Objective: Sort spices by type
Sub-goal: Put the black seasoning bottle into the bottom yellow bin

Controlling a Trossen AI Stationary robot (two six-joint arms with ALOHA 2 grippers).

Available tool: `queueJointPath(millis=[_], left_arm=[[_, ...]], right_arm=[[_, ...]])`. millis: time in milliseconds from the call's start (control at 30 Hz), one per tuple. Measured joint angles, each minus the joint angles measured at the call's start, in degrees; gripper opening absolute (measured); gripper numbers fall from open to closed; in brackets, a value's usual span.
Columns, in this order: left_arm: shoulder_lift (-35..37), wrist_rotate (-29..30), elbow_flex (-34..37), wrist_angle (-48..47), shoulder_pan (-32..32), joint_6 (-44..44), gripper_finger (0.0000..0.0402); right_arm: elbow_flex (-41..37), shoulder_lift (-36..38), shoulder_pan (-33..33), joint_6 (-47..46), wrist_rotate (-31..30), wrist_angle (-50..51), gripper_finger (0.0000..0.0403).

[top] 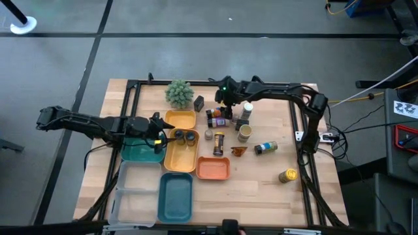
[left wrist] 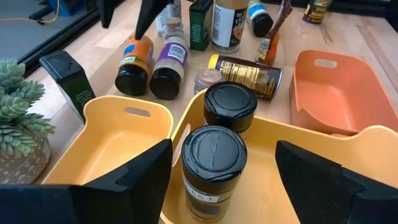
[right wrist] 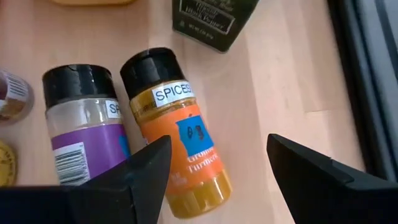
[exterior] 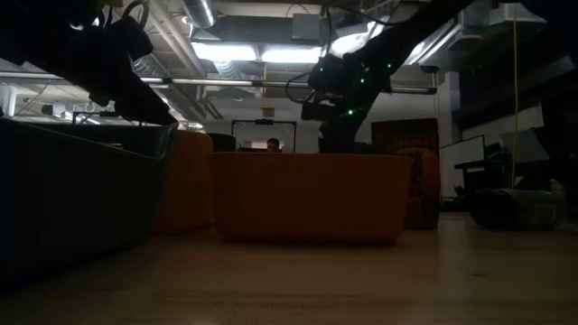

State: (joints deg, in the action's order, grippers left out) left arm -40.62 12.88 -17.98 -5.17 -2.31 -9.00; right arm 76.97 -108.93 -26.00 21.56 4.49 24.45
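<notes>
Two dark-capped spice jars stand in a yellow tray (top: 180, 156). My left gripper (top: 162, 136) is open, with one finger on either side of the nearer jar (left wrist: 213, 163) and apart from it; the second jar (left wrist: 230, 107) stands just behind. My right gripper (top: 225, 108) is open above an orange turmeric jar (right wrist: 177, 134) and a purple-labelled jar (right wrist: 84, 127). Both lie on their sides on the table at the far middle, and the fingers are clear of them. A dark green box (right wrist: 214, 18) stands beyond these two jars.
A second yellow tray (left wrist: 118, 134), the fuzzy green plant (top: 179, 93) and a black box (top: 198, 102) are at the far side. An orange tray (top: 213, 168) and teal trays (top: 176, 196) are nearer. Several more jars and a brown packet (top: 238, 151) are scattered at the centre and right.
</notes>
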Motion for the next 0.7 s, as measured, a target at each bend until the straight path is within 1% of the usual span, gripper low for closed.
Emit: queueJointPath(millis=[200,433,700], left_arm=[[0.0,0.0,0.0,0.0,0.0,0.0,0.0269],[0.0,0.0,0.0,0.0,0.0,-0.2,0.0269],[0.0,0.0,0.0,-0.1,0.0,-0.2,0.0269]], right_arm=[[0.0,-0.7,0.0,0.0,3.1,0.1,0.0266],[0.0,-1.0,0.1,0.0,3.1,0.0,0.0266],[0.0,-4.7,0.1,0.0,3.2,0.0,0.0266]])
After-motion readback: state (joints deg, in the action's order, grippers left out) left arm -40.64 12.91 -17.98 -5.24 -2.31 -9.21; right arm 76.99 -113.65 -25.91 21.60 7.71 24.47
